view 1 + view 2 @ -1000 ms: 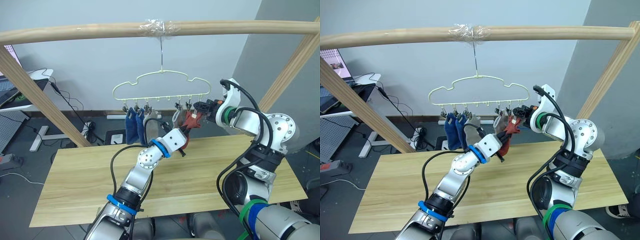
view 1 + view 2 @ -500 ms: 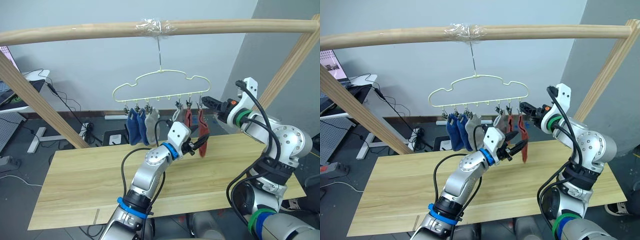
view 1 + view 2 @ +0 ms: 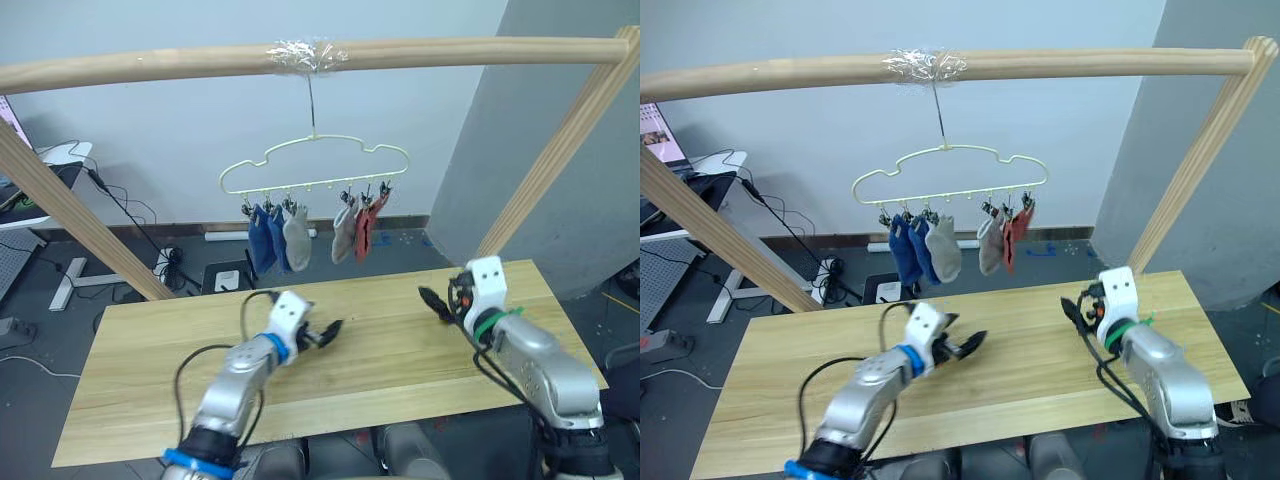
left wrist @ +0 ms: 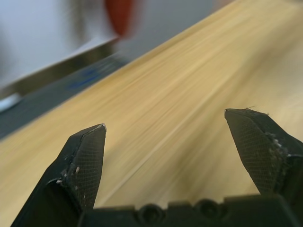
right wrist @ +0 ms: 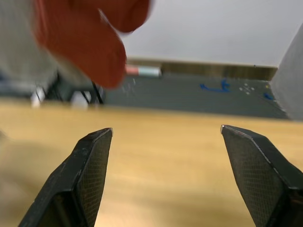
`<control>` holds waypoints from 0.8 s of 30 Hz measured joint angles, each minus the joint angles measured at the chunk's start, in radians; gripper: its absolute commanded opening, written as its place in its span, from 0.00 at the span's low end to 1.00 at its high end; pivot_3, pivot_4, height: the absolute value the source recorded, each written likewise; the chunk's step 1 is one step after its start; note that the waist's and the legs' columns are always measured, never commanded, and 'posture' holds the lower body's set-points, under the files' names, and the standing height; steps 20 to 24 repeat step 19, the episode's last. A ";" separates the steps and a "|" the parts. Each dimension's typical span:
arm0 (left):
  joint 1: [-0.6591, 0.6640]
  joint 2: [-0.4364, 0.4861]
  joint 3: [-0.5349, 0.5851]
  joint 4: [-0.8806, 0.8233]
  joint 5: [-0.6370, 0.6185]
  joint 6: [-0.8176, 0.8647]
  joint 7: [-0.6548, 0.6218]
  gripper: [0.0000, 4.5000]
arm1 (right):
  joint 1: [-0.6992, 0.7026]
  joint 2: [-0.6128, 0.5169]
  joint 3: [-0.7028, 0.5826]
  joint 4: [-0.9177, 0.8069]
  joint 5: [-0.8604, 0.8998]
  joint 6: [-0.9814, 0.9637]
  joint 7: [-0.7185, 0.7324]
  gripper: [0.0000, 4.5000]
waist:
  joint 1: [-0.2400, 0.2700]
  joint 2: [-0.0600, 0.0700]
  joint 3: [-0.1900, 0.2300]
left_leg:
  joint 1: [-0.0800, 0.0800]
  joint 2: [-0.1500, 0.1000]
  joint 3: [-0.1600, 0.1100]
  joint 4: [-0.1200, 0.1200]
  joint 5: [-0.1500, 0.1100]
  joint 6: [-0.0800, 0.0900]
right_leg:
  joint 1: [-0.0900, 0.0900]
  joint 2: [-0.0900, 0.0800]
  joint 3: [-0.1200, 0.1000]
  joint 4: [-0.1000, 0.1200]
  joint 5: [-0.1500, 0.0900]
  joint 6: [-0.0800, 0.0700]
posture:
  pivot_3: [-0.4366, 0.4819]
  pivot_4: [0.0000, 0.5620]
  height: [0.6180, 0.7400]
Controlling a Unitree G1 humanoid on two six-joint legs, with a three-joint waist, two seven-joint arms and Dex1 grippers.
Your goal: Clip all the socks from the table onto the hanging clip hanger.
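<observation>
All six socks (image 3: 297,235) hang clipped on the clip hanger (image 3: 313,165): two blue, two grey, two red. The table (image 3: 400,360) carries none, so the task looks complete. Left gripper (image 3: 328,330) and right gripper (image 3: 432,301) sit low over the wood, both spread wide, grasping nothing.

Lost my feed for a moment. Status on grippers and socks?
Left gripper open, right gripper open, both low over the table. Socks hang clipped on the hanger. Nothing in the way.
</observation>
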 measured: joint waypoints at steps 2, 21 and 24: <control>0.077 0.041 0.062 -0.037 -0.006 0.001 0.023 0.99 | 0.042 -0.006 0.011 0.055 -0.031 -0.084 0.014 0.85 | 0.006 -0.001 0.000 | 0.001 0.000 0.000 0.000 0.000 0.000 | 0.002 0.000 0.000 0.000 0.000 -0.001 | 0.44 0.22 1.00; 0.297 0.138 0.302 -0.014 0.023 -0.114 0.112 0.99 | 0.147 -0.025 0.007 0.308 -0.139 -0.373 0.003 0.85 | 0.080 -0.010 -0.030 | 0.005 -0.002 0.001 0.001 -0.001 -0.002 | 0.005 -0.003 -0.001 -0.001 -0.003 -0.006 | 0.50 0.05 1.00; 0.297 0.138 0.302 -0.014 0.023 -0.114 0.112 0.99 | 0.147 -0.025 0.007 0.308 -0.139 -0.373 0.003 0.85 | 0.080 -0.010 -0.030 | 0.005 -0.002 0.001 0.001 -0.001 -0.002 | 0.005 -0.003 -0.001 -0.001 -0.003 -0.006 | 0.50 0.05 1.00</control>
